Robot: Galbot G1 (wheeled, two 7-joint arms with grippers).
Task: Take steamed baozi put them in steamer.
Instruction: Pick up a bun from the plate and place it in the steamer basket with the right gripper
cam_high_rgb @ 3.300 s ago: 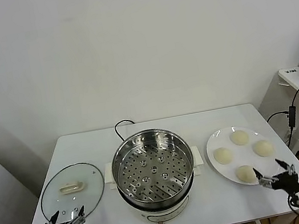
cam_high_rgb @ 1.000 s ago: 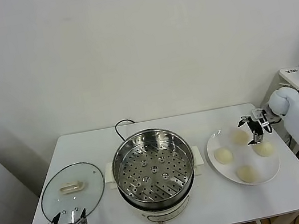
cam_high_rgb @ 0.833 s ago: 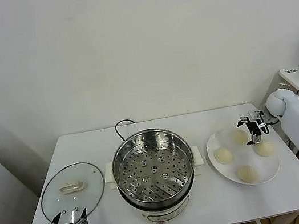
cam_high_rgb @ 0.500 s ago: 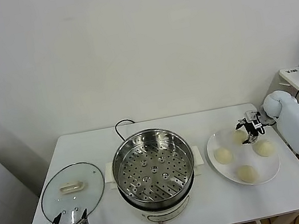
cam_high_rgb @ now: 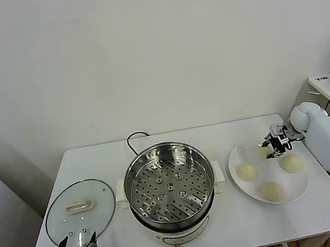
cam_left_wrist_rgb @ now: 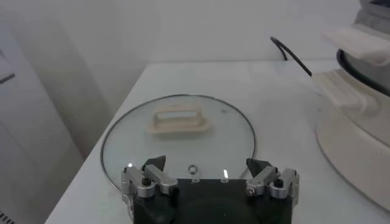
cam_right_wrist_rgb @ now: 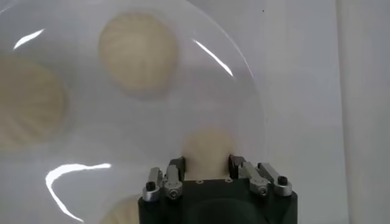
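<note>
On the plate, at its 12 o'clock: the right gripper was down over the far bun, its fingers pressed in against the dough on both sides, pinching it.

Step in hand: the grasp of the first of the steamed baozi; the held bun appeared not yet lifted, for it sat on the white plate among the others.

Other buns: one at the plate's 9 o'clock, one at 3 o'clock, one at 6 o'clock; none touched another.

Steamer: at the table's middle, at 9 o'clock from the plate and just beside it, its perforated tray bare, a black cord running off at its 12 o'clock.

Glass lid: flat on the table at the steamer's 9 o'clock, its cream handle up, apart from the pot.

Left gripper: parked at the table's near edge, by the lid's 6 o'clock, fingers spread, holding nothing.

Table: white, carrying everything named.

Next move, as a judgement: a straight lift to clear the plate's rim, then a carry towards 9 o'clock over the steamer's wall, and a low release onto the tray. The soft dough would want a light squeeze, or it could dent or slip out.
</note>
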